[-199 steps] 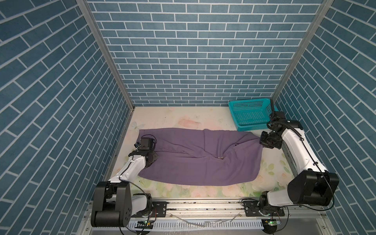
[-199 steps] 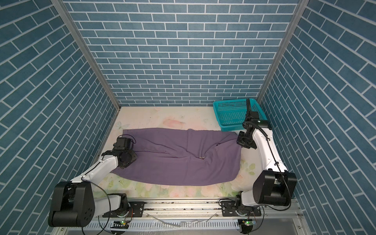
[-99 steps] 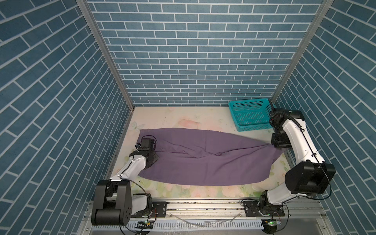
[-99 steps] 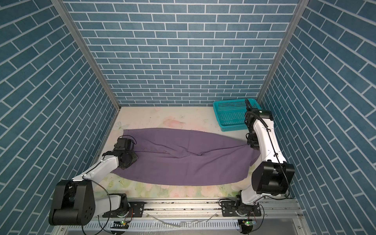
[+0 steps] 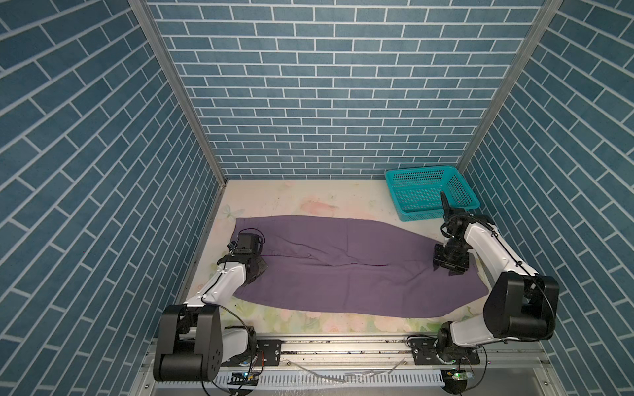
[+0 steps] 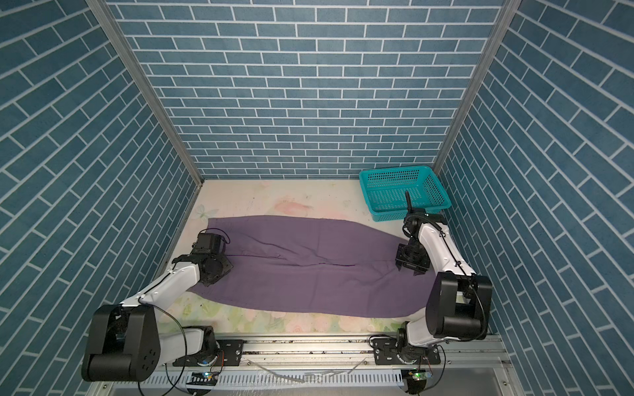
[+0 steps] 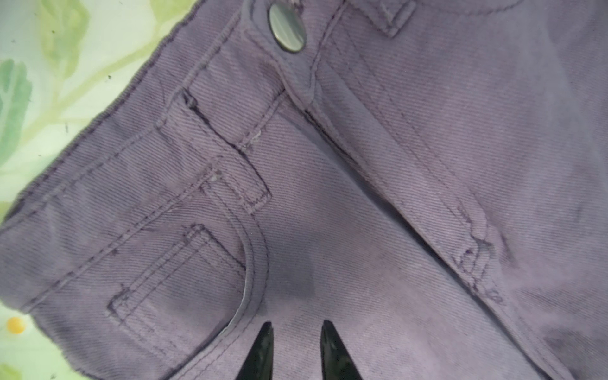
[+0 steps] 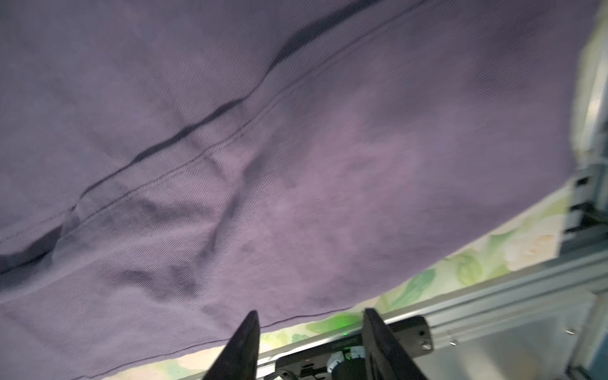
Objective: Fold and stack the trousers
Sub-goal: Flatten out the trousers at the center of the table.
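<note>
Purple trousers (image 5: 343, 274) lay spread flat on a floral surface (image 5: 308, 202), just in front of a teal basket (image 5: 423, 215). The left fingers (image 7: 264, 348), narrowly parted, were at the waist end, far from the basket. The right fingers (image 8: 245, 345) were wide apart above the leg end nearest it, holding nothing.

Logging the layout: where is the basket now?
In a top view, the basket sits in the table's far right corner, just beyond the right gripper and the trousers.

Muted-purple trousers (image 5: 343, 274), teal perforated basket (image 5: 422, 192), pale floral tabletop (image 5: 308, 195), blue brick-pattern walls (image 5: 326, 103).
</note>
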### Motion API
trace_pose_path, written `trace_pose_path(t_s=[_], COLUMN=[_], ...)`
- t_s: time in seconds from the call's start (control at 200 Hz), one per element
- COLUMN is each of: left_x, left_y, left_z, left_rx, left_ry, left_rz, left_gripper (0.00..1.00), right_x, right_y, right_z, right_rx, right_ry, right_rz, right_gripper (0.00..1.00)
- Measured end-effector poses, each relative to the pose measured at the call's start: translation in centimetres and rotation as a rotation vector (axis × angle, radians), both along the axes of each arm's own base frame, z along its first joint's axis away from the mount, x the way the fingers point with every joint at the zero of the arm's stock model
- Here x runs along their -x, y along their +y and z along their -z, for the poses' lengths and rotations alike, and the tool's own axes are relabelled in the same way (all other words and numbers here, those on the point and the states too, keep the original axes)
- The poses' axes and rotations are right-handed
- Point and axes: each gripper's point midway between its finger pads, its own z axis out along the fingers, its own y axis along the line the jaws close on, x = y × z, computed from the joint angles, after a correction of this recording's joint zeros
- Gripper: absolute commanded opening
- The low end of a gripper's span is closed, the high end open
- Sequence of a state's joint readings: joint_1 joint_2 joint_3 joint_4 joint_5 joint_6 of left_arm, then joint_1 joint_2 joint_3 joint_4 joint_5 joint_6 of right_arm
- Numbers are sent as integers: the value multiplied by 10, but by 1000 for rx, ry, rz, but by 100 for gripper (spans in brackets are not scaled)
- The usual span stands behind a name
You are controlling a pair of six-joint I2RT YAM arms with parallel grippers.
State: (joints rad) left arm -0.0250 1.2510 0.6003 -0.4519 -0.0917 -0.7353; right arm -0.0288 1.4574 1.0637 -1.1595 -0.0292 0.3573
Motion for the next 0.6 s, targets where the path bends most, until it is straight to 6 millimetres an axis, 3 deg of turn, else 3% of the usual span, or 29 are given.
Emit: trace_pose_path(t_s=[0.07, 0.17, 0.33, 0.6], left_x=[0, 0, 1, -2], left_y=[0, 0, -1, -1], left_z=[3, 9, 14, 13], left_rx=[-2, -2, -1, -1], left_ry=[10, 29, 50, 36], left_rz=[3, 10, 19, 19], left_gripper=[27, 29, 31, 31], right_x=[13, 27, 27, 27], right_y=[8, 15, 20, 23], right_z=[17, 35, 50, 71], right_rx=[-46, -84, -110, -119], right_ry=[34, 72, 67, 42], right_rz=[17, 40, 63, 111], right_gripper=[51, 63, 69, 61])
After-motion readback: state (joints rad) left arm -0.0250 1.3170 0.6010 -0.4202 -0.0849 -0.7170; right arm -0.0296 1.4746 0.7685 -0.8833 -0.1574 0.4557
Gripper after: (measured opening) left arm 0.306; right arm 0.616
